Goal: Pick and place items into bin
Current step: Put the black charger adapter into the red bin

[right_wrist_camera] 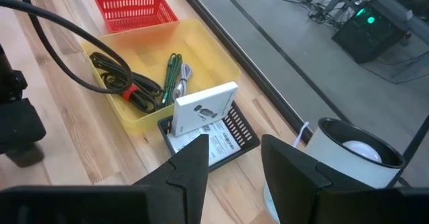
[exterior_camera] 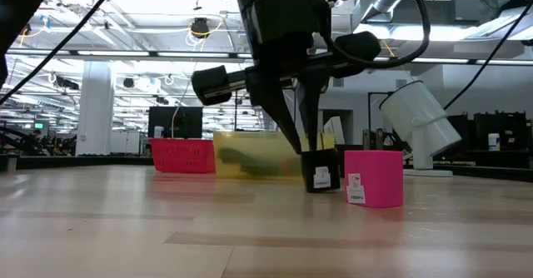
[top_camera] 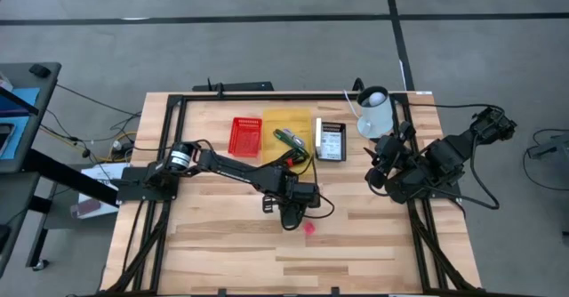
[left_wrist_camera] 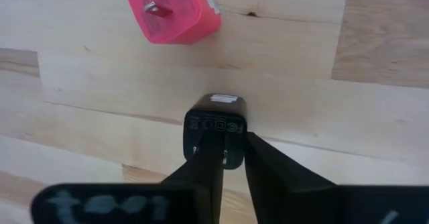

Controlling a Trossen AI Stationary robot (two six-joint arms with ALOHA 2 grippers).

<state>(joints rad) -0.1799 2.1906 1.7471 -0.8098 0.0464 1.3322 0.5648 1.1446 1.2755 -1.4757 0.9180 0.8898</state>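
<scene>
Pick step: left gripper [left_wrist_camera: 224, 158] closed on small black plastic charger block [left_wrist_camera: 216, 120], seemingly resting on wooden table [left_wrist_camera: 335, 117]. You lift next, carry to yellow plastic bin [top_camera: 289, 122]. Pink plug cube [left_wrist_camera: 175, 11] near, waits.

The left gripper [left_wrist_camera: 223, 153] is closed on a small black charger block [left_wrist_camera: 216, 120], its two dark fingers [left_wrist_camera: 204, 163] at the block's top face. The block's end face with printed markings shows above the fingertips. Just beyond it, apart from it, a pink plug adapter [left_wrist_camera: 177, 11] lies on the light wooden table [left_wrist_camera: 335, 110], two metal prongs showing.
</scene>
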